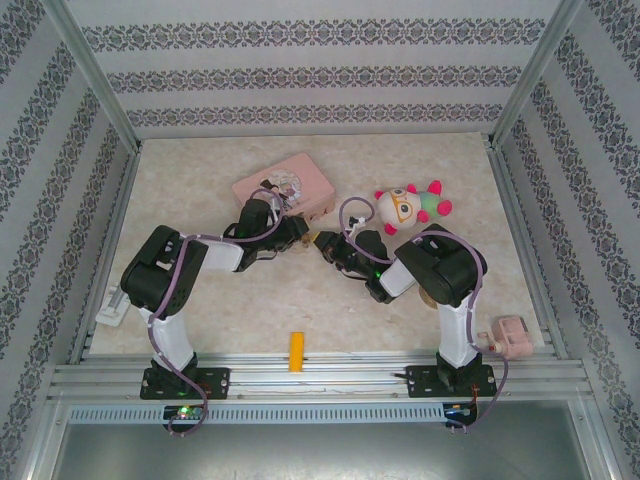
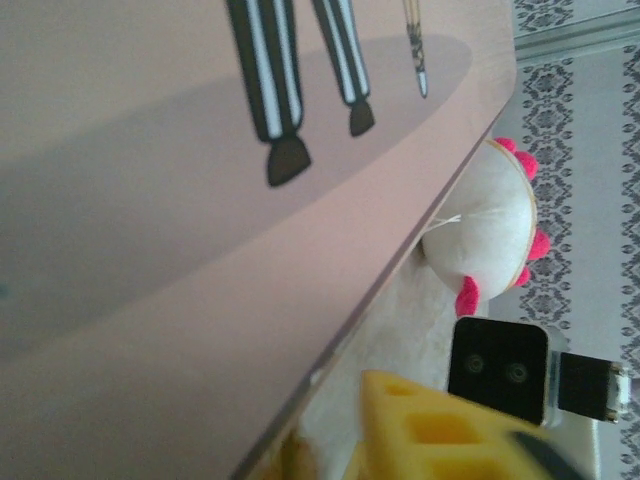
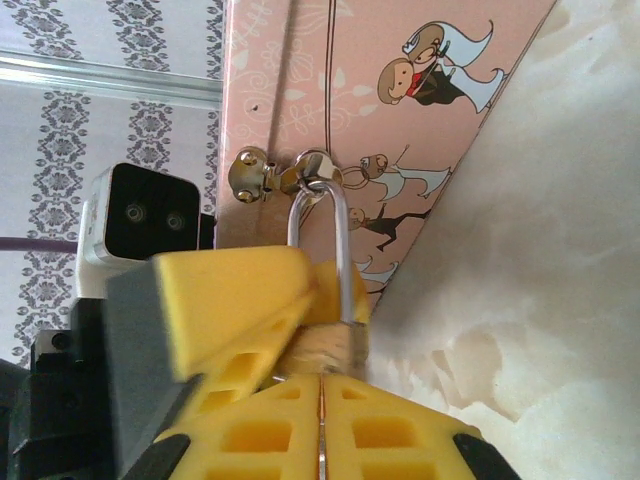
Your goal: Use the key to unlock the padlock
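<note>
The padlock [image 3: 325,345] hangs by its shackle [image 3: 322,240] from the brass hasp [image 3: 300,172] on the pink tin [image 3: 400,130]. Its brass body sits just beyond the tips of the right jaws and touches them. Those jaws are clenched pad to pad. A thin silvery sliver in the seam between them looks like the key [image 3: 322,440]. I judge it is gripped by its head with the blade pointing into the base of the lock, though the keyway is hidden.

To the left of the right jaws, one yellow finger [image 3: 230,300] of the left jaws presses against the padlock body. Its partner is hidden, so I cannot tell whether the left jaws are grasping the body or only leaning on it.

The step in hand appears to be seating and turning the key. To do it well, the left jaws should pinch the body firmly before any twist, so the lock cannot swing on the hasp. The right jaws should push straight along the blade, then rotate about that line. Any sideways drag could make so small a key slip or bend.
</note>
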`<state>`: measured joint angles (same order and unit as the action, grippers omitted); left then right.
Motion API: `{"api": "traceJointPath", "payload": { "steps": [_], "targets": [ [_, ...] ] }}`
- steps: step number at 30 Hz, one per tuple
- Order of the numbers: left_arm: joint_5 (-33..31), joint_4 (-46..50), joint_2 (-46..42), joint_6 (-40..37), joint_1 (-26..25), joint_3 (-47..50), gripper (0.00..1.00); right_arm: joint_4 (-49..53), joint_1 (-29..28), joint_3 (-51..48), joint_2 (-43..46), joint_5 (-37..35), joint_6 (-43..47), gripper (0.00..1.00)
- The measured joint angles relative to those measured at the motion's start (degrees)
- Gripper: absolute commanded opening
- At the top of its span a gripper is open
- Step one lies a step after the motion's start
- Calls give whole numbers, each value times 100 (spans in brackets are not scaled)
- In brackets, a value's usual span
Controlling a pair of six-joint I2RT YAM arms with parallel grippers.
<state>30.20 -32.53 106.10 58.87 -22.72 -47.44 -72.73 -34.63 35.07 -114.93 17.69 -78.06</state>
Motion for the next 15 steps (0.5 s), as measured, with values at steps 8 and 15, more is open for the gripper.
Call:
{"api": "traceJointPath", "payload": {
  "steps": [8, 15],
  "targets": [
    [4, 280, 0, -133, 28, -98, 3, 68, 2, -170, 125, -2, 79, 11],
    [7, 334, -15, -144, 33, -109, 0, 330, 48, -409, 542, -2, 369, 13]
  ]
}}
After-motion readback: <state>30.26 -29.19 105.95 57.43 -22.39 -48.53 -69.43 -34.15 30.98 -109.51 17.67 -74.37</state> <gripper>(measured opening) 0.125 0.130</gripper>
